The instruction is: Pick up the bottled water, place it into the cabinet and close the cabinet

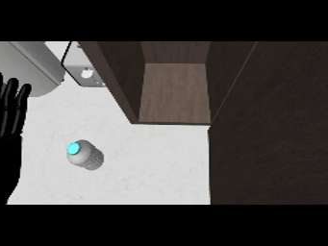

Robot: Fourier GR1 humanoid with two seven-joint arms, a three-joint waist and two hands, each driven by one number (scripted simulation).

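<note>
The bottled water [85,154] stands upright on the white counter [145,163], seen from above as a grey ribbed body with a bright cyan cap. The dark wood cabinet [175,91] is open at the back centre, its brown inner shelf bare. Its open door [280,125] fills the right side of the view. My left hand [3,120] rests at the left edge with fingers straight and pointing up, well left of the bottle and not touching it. My right hand does not show.
A grey rounded appliance [31,65] sits at the back left. A small grey object with a black edge shows beside the cabinet's left wall.
</note>
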